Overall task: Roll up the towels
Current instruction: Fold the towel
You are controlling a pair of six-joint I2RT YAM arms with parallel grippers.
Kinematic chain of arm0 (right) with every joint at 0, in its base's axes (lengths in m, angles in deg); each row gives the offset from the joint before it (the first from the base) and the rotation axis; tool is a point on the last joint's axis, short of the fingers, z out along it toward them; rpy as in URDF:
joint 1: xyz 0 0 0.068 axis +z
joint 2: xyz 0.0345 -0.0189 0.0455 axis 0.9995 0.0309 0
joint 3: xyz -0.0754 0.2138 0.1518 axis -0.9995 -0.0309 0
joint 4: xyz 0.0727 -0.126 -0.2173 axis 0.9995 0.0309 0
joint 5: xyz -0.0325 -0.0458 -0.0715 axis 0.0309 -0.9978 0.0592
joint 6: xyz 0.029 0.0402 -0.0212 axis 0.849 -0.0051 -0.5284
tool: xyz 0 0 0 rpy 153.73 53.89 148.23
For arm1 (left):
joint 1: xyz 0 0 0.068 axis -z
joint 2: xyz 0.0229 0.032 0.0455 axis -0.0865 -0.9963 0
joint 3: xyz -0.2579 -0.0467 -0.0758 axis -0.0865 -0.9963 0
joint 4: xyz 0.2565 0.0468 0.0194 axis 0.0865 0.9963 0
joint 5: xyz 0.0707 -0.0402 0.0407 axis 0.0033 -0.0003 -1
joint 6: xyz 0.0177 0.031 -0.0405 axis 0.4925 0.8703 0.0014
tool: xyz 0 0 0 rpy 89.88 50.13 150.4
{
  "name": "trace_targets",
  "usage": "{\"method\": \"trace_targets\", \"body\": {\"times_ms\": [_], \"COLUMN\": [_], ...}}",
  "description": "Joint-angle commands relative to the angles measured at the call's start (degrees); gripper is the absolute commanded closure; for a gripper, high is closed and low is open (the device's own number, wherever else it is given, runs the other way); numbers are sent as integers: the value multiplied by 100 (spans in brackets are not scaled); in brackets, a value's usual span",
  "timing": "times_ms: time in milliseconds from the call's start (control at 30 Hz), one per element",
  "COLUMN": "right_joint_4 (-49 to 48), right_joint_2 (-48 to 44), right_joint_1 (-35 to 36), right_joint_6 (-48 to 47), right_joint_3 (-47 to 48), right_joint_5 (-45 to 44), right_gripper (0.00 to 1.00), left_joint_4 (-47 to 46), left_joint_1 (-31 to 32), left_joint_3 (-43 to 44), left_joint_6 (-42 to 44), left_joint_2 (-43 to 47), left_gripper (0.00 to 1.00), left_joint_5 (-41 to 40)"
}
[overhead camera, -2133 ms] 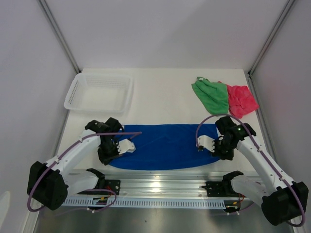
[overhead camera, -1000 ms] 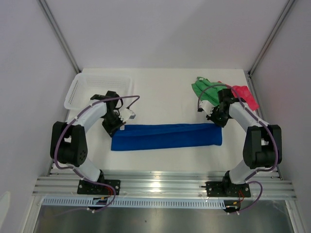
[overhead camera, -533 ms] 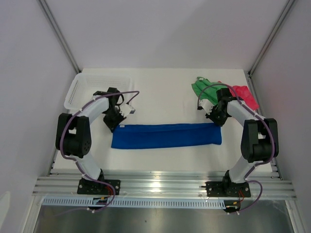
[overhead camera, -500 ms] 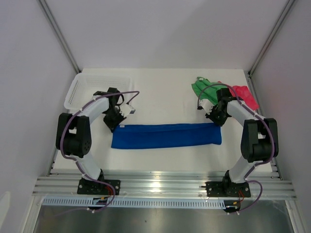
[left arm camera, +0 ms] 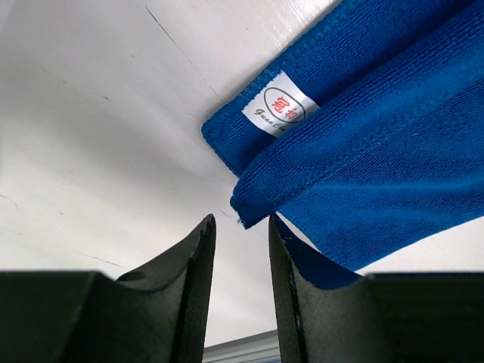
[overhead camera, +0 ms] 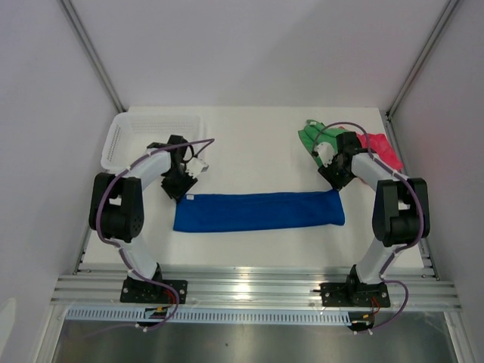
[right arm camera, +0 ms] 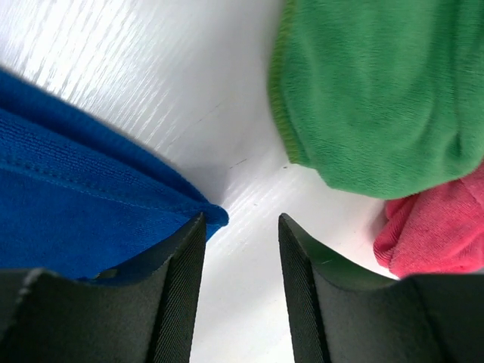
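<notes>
Rolling not yet begun.
Blue towel (overhead camera: 259, 211) is laid folded; green towel (right arm camera: 378, 91) and pink towel (right arm camera: 439, 227) are bunched; left fingers (left arm camera: 189, 302) and right fingers (right arm camera: 178, 302) are parted narrowly, empty.

White table (overhead camera: 257, 159) seen bearing four things. Blue towel (overhead camera: 261, 210) laid flat as long folded strip, near middle. Green towel (overhead camera: 308, 138) and pink-red towel (overhead camera: 384, 150) bunched, touching, far right. White mesh basket (overhead camera: 125, 132) set at far-left corner.
</notes>
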Motion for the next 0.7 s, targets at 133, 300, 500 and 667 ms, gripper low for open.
{"method": "trace_targets", "body": {"times_ms": [133,300,500,667], "right_joint_4": [69,201,-132,-1318], "right_joint_2": [-837,-1285,-1462,-918], "right_joint_1": [89,98,1449,2610], "right_joint_6": [782,1317,1775,2390], "right_joint_3": [269,208,-169,-451], "right_joint_5": [255,389,2018,2525], "right_gripper": [55,55,93,100], "left_joint_4": [169,529,820,706], "left_joint_1": [-62,-53,44,44], "left_joint_3": [-82,-285,-372,-679], "left_joint_6": [-6,143,355,73], "left_joint_2": [798,1238,1687,1626], "left_gripper": [62,62,67,69], "left_joint_5": [605,991,1493,1440]}}
